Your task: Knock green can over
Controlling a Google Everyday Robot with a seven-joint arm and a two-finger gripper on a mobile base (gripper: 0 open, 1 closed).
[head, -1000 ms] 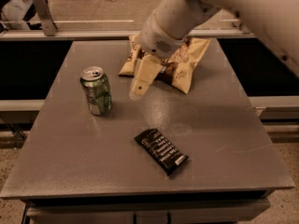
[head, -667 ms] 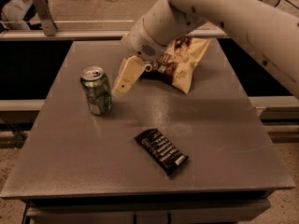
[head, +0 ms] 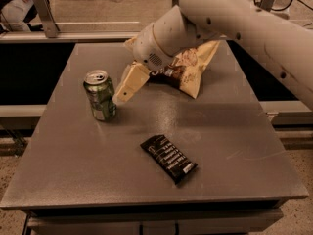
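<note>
The green can (head: 100, 95) stands upright on the left part of the grey table (head: 73, 165), silver pull-tab top showing. My gripper (head: 122, 94) reaches down from the upper right on the white arm (head: 230, 18). Its cream fingertips are just right of the can, at or very near its side. It holds nothing.
A black snack bar wrapper (head: 168, 158) lies flat at the table's centre front. A cream-and-brown chip bag (head: 188, 70) lies at the back, partly hidden by the arm. A metal rail (head: 68, 31) runs behind the table. Dark gaps flank both table sides.
The gripper has swung left across the table, from in front of the chip bag to right beside the can. The can still stands upright in the same spot.
</note>
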